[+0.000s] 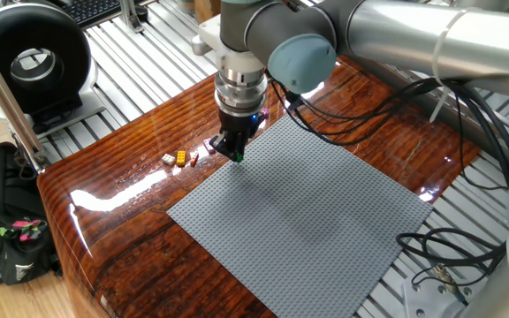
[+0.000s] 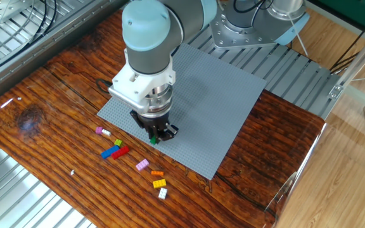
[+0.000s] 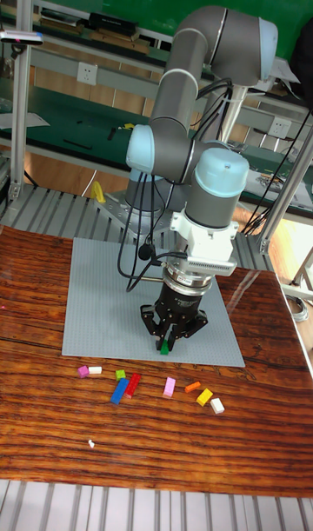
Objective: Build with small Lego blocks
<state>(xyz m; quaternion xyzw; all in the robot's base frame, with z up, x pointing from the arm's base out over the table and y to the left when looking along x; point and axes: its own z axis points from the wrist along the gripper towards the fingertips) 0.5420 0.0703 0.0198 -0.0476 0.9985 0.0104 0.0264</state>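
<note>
**Glossy wooden bench, grey baseplate and a scatter of bricks**

A dark, shiny wooden bench [image 2: 56,114] is catching the room lights and sitting on a ribbed metal frame [image 2: 18,44]. A large grey studded baseplate [image 2: 214,101] is lying flat on it. Just beside the baseplate's near edge, loose small Lego blocks [image 3: 130,383] are lying in a rough row on the bare wood: pink, white, green, blue, red, pink, orange, yellow, white.
</note>
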